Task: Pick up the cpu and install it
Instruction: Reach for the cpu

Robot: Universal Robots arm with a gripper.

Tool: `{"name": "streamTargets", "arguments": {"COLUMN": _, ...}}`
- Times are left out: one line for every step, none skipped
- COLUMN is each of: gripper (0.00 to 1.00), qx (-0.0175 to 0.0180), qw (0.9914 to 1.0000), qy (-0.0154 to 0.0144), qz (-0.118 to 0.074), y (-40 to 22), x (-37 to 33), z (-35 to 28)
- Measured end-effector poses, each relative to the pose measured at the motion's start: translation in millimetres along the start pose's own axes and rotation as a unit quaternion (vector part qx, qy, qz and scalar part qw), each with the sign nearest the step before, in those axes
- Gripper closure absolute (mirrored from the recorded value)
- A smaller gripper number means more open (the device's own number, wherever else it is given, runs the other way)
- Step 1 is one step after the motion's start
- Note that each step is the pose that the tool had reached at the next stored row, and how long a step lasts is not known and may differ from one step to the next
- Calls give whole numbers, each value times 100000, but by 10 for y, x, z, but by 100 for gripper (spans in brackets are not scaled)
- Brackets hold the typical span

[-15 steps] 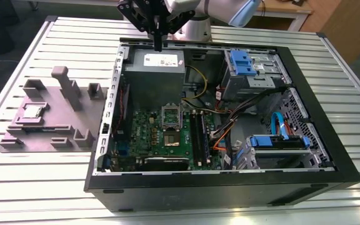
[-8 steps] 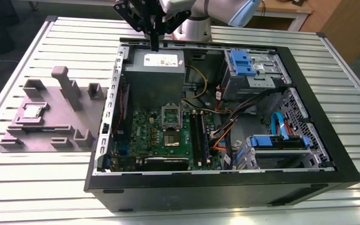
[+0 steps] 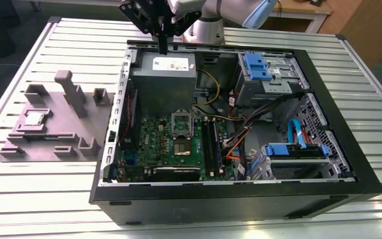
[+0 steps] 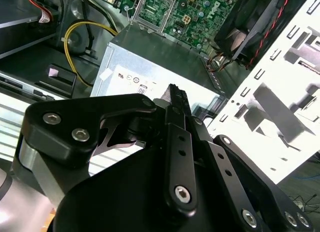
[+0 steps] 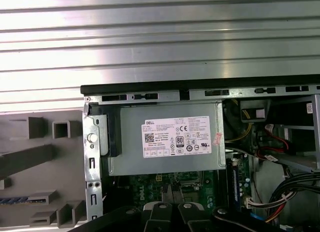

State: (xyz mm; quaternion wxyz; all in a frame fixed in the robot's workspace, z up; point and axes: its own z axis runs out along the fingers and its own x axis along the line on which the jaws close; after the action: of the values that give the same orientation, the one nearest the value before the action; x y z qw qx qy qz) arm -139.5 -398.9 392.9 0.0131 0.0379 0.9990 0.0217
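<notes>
The cpu (image 3: 34,118), a small silver square, lies in a recess of the grey holder block (image 3: 65,137) on the table, at the exterior view's left beside the open computer case (image 3: 244,194). My gripper (image 3: 162,49) hangs high over the back edge of the case, above the grey power supply box (image 3: 163,79), far from the cpu. Its two dark fingers are pressed together with nothing between them, as both wrist views show (image 4: 175,94) (image 5: 172,192). The motherboard (image 3: 157,144) carries an open square socket (image 3: 181,123) in a metal frame.
Inside the case are black memory sticks (image 3: 209,144), bundled cables (image 3: 257,117), blue drive brackets (image 3: 256,67) and a yellow wire (image 3: 208,82). The case walls stand up around the board. The ribbed metal table (image 3: 45,199) surrounds the case. The holder block has upright posts (image 3: 71,92).
</notes>
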Motion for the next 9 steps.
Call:
{"name": "streamTargets", "arguments": {"gripper": 90, "qx": 0, "qw": 100000, "qy": 0, "qz": 1, "y": 0, "x": 2, "z": 0}}
{"name": "streamTargets", "arguments": {"gripper": 90, "qx": 0, "qw": 100000, "qy": -1, "qz": 0, "y": 0, "x": 4, "z": 0}}
{"name": "streamTargets", "arguments": {"gripper": 90, "qx": 1, "qw": 100000, "qy": 14, "qz": 0, "y": -5, "x": 55, "z": 6}}
{"name": "streamTargets", "arguments": {"gripper": 90, "qx": 1, "qw": 100000, "qy": 14, "qz": 2, "y": -9, "x": 110, "z": 9}}
{"name": "streamTargets", "arguments": {"gripper": 90, "qx": -2, "qw": 100000, "qy": 12, "qz": 0, "y": -9, "x": 111, "z": 9}}
{"name": "streamTargets", "arguments": {"gripper": 90, "qx": -3, "qw": 100000, "qy": 11, "qz": 0, "y": -9, "x": 112, "z": 9}}
{"name": "streamTargets", "arguments": {"gripper": 90, "qx": -3, "qw": 100000, "qy": 10, "qz": 1, "y": -9, "x": 114, "z": 9}}
{"name": "streamTargets", "arguments": {"gripper": 90, "qx": 0, "qw": 100000, "qy": 11, "qz": 4, "y": -9, "x": 116, "z": 9}}
{"name": "streamTargets", "arguments": {"gripper": 90, "qx": 0, "qw": 100000, "qy": 14, "qz": -1, "y": -13, "x": 160, "z": 12}}
